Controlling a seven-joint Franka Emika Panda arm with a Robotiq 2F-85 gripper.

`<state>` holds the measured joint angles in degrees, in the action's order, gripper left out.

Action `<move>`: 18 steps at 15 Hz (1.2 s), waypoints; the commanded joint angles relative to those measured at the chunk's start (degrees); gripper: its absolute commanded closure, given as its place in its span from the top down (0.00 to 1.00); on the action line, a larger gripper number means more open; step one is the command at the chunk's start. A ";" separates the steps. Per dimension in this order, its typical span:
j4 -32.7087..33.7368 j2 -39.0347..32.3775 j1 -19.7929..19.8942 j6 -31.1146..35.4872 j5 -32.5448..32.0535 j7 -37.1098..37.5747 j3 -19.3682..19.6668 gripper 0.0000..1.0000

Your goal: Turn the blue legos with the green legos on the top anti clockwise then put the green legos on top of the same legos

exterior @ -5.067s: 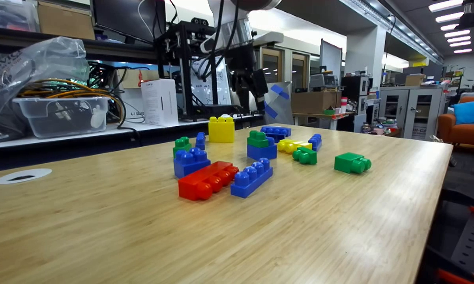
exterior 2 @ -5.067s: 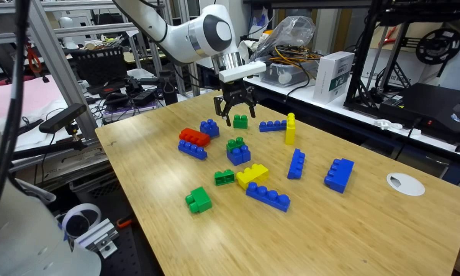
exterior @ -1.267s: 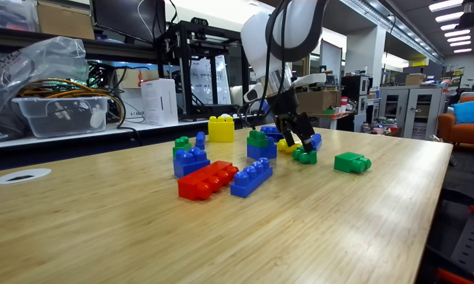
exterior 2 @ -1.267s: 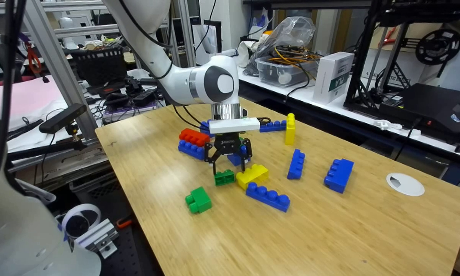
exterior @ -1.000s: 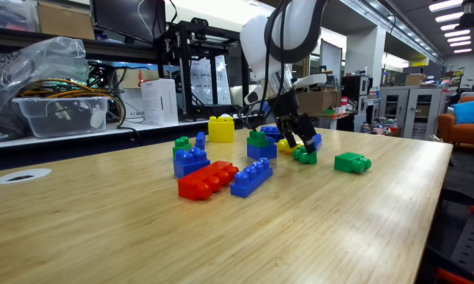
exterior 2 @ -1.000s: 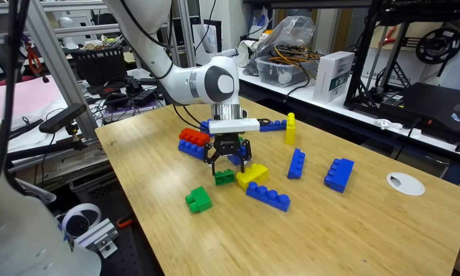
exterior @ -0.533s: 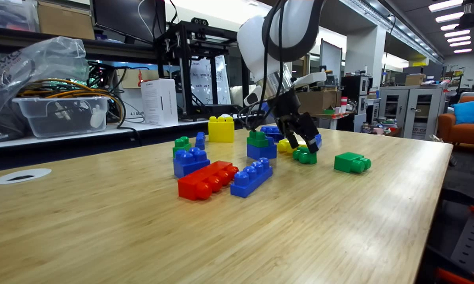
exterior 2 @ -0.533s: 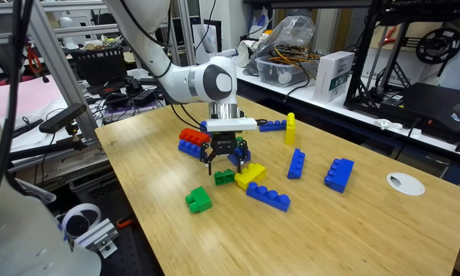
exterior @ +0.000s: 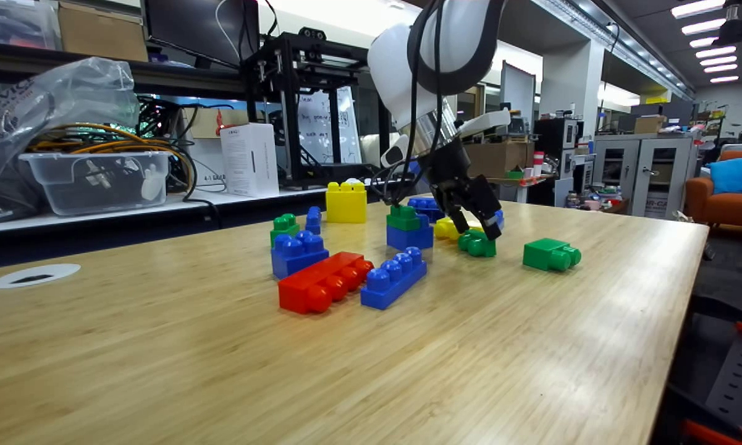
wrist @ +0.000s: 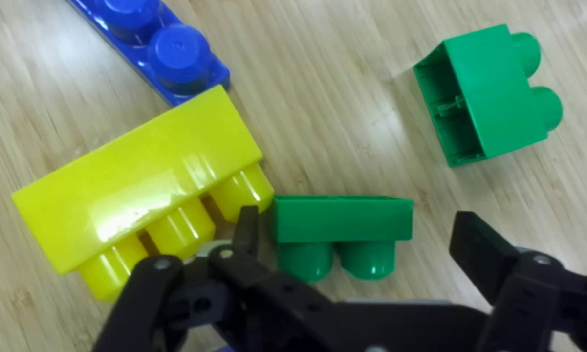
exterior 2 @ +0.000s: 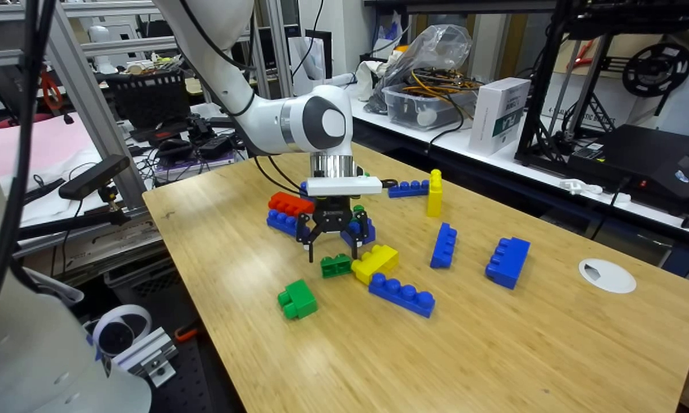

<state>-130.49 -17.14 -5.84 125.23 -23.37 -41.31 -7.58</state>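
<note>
A blue lego (exterior: 410,238) with a green lego (exterior: 403,217) on its top stands upright on the table. In an exterior view my gripper partly hides this blue lego (exterior 2: 368,232) and its green top (exterior 2: 358,210). A small green lego (exterior 2: 336,266) lies on its side, and also shows in the wrist view (wrist: 344,220). My gripper (exterior 2: 333,257) is open and empty, low over this small green lego. In the wrist view the gripper's fingers (wrist: 358,220) stand on either side of it, the left one close by, the right one with a gap.
A yellow lego (wrist: 141,176) touches or nearly touches the small green lego, and the left finger overlaps its stud. A long blue lego (exterior 2: 401,295) lies against the yellow one. A larger green lego (exterior 2: 298,299) lies nearby. Red (exterior: 324,281) and other blue legos lie around.
My gripper has come down from high over the far part of the table to the small green lego. Over the last second it shifts slightly sideways, and the yellow lego has moved slightly.
</note>
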 commanded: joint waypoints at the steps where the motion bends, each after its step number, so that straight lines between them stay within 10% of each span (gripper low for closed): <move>1: 0.79 -0.40 -0.08 -1.87 0.53 0.72 -0.29 1.00; 12: -0.64 -0.96 -0.60 -0.90 0.05 4.07 -0.91 1.00; 13: -1.25 -0.80 -0.62 0.01 -0.38 4.61 -0.87 0.75; 18: -4.29 -0.04 -1.20 3.22 -2.40 8.44 -0.92 0.46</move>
<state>-132.37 -18.11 -6.66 125.51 -24.14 -35.39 -8.51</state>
